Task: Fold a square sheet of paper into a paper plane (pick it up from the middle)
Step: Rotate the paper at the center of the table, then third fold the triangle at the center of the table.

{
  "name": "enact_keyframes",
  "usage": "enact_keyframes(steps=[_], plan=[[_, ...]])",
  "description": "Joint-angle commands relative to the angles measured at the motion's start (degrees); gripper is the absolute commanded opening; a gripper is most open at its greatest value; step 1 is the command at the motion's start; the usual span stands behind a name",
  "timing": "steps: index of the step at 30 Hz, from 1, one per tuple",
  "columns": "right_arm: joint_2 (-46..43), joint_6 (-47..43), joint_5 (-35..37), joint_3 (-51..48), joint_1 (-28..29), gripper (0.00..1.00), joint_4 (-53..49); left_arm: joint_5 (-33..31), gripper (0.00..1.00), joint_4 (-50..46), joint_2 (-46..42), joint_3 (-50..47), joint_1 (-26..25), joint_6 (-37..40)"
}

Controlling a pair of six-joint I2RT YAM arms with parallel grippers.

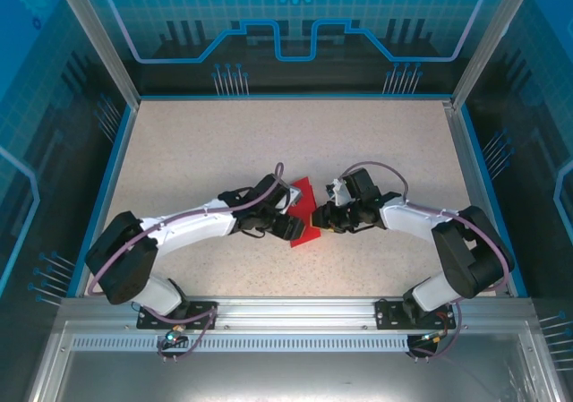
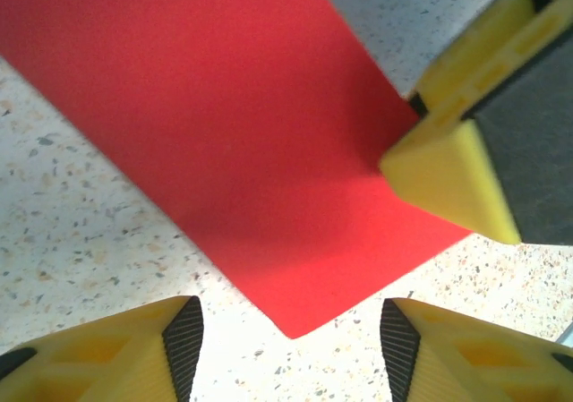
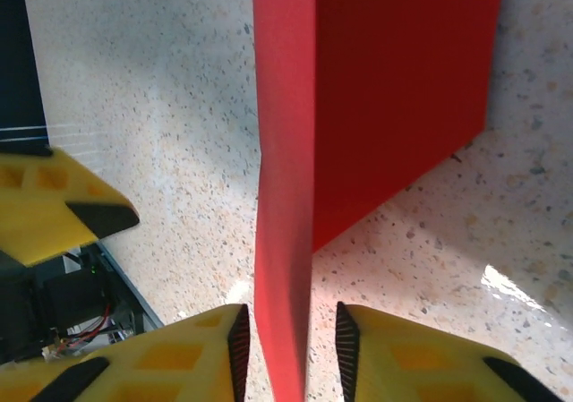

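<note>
findings, work area: both arms reach in to the middle of the speckled table (image 1: 206, 142), wrists turned toward each other. the red paper (image 2: 224, 124) lies between them at the table's centre. from above, the wrists cover most of it. a pointed part shows on the far side and a strip on the near side, and its full outline cannot be made out there.

left gripper (image 2: 289, 320): jaws spread wide, nothing between the pads. one corner of the paper points at the gap and stops just short of it. the sheet lies flat here, and its far end is cut off by the frame.

right gripper (image 3: 291, 330): jaws slightly parted, one on either side of a raised flap of the paper that stands on edge between them. a sliver of table shows between the flap and one pad. on the other side the gap is thinner, and contact cannot be ruled out. the flap's near end is cut off.

in the left wrist view, a yellow finger (image 2: 448, 174) of the right gripper meets the sheet's edge. whether it presses or hovers cannot be told.
</note>
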Motion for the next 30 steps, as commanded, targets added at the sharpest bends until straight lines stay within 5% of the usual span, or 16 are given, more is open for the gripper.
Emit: enact_keyframes(steps=[1,7,16,30], plan=[[0.35,-0.29,-2.00,2.31,-1.30,0.39,-1.84,-6.37,0.60,4.39,-1.50,-1.71,-3.57,3.60],[1.94,2.20,-4.40,2.75,-3.48,0.40,0.49,-15.16,0.65,6.60,-1.70,-2.92,-10.12,5.15],[5.17,7.49,-9.49,2.00,-4.93,0.25,5.81,-25.28,0.66,7.80,2.69,-1.56,-17.83,6.90],[5.96,8.96,-11.72,1.25,-5.64,0.19,7.21,-39.89,0.58,5.34,11.75,5.63,-21.31,8.32]])
